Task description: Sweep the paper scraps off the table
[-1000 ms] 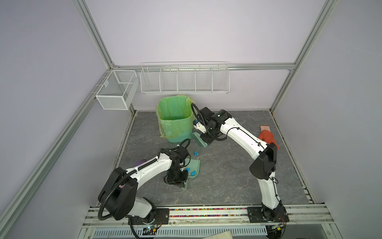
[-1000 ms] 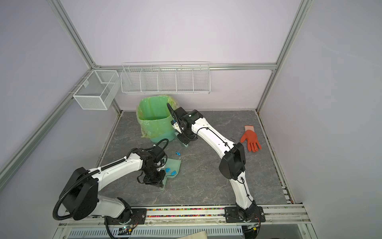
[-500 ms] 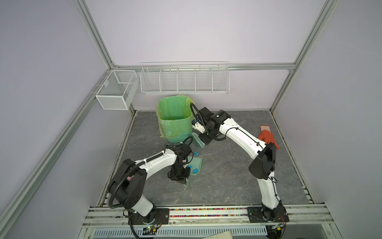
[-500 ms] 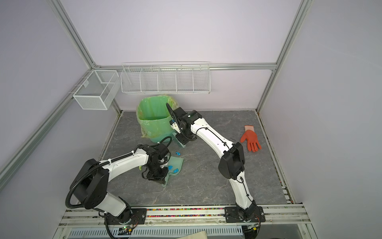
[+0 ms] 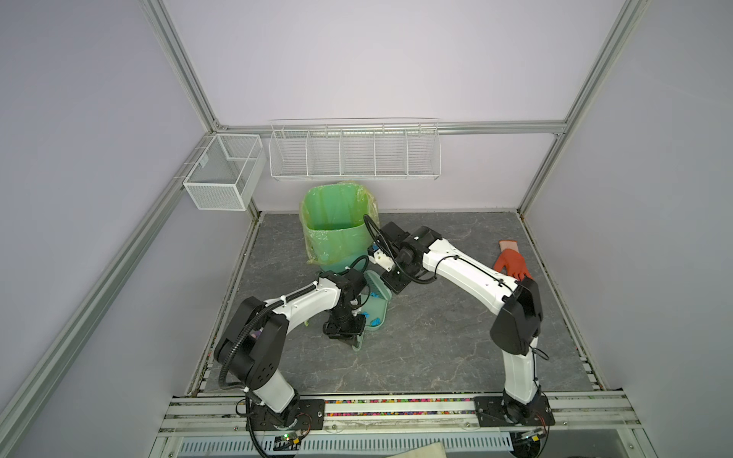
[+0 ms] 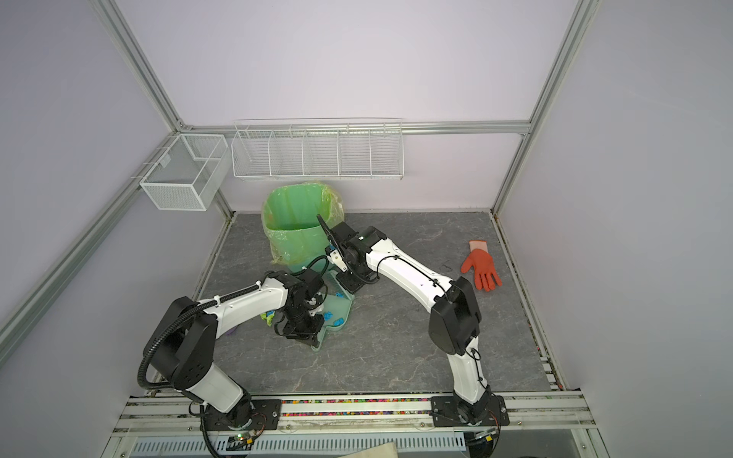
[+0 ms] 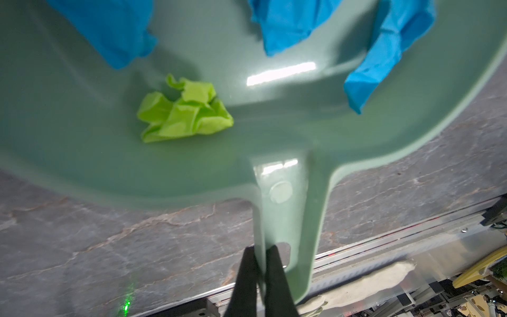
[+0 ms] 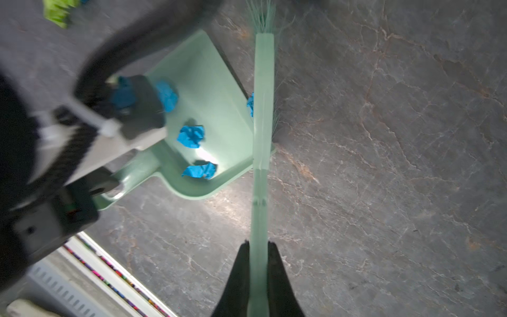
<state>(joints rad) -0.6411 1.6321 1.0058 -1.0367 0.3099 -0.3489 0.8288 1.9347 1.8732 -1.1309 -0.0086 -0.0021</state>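
A robot lab cell: aluminium frame rails [image 5: 182, 67], lilac walls [image 5: 357, 59].

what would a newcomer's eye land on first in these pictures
The wadded bright blue and lime-green paper scraps stand out, lying in a pale green plastic dustpan near the middle of the dark grey marbled table, the left gripper shut on its handle. Behind it stands a bin lined with a green plastic bag, and a lone orange rubber glove lies flat near the table's right edge.
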